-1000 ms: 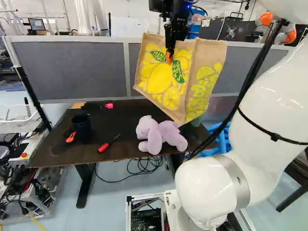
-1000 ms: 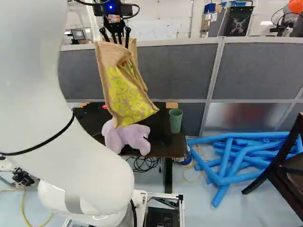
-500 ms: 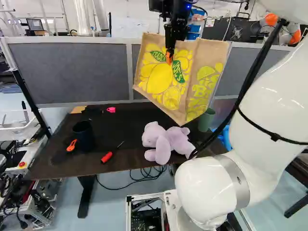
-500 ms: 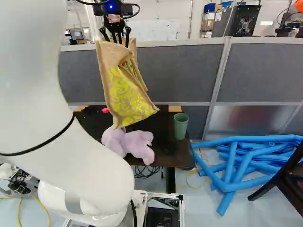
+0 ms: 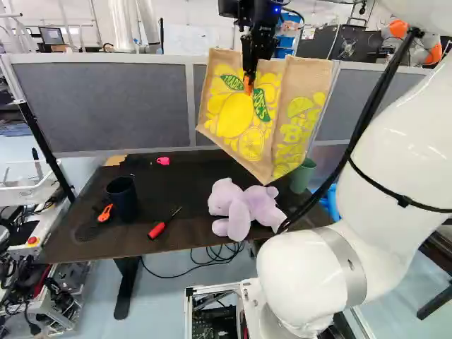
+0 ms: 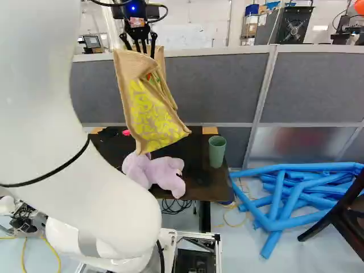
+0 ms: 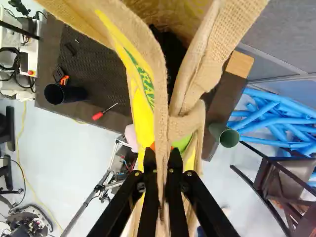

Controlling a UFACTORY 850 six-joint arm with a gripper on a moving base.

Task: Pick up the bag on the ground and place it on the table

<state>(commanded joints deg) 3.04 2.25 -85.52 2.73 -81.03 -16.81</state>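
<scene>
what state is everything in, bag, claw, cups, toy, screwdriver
Bag: held up, hanging over the table
Claw: shut on the bag
Black cup: upright
Green cup: upright
Stuffed toy: lying on the table
Screwdriver: lying on the table

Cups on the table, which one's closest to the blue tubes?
The green cup, at the table's end nearest those blue tubes; the dark cup stands farther away, near the red screwdriver.
</scene>
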